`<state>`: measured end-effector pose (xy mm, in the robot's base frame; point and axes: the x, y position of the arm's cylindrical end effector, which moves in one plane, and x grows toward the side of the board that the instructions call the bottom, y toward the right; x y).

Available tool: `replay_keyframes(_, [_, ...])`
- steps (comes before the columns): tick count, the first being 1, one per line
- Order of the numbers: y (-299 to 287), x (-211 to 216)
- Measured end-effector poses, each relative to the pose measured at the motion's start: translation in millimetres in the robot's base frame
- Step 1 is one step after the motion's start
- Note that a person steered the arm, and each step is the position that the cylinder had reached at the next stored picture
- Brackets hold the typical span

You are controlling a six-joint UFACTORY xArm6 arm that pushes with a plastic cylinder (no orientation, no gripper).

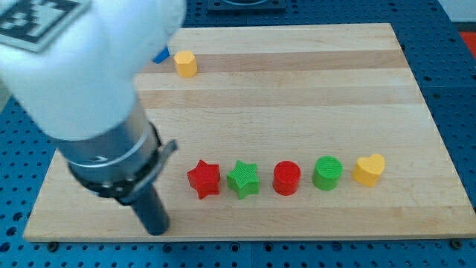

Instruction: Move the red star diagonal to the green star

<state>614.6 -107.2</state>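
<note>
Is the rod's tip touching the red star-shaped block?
Apart. The camera view shows bare wood between my tip and the red star-shaped block.

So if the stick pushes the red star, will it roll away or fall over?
Probably neither. The red star looks flat and low on the board, so it should slide, not tip. Its points may make it spin if pushed off-centre. It almost touches the green star, which might get bumped. My tip sits to its left.

No readable text; only a black-and-white marker pattern [37, 21] on the arm's white housing
</note>
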Motion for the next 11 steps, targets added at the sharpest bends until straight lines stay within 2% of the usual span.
replay_keyframes(1, [33.2,-4.8])
replay_keyframes(2, [42.8,-18.5])
replay_keyframes(6, [41.4,-128.0])
replay_keyframes(8, [18.3,-110.1])
replay_keyframes(11, [26.2,-144.9])
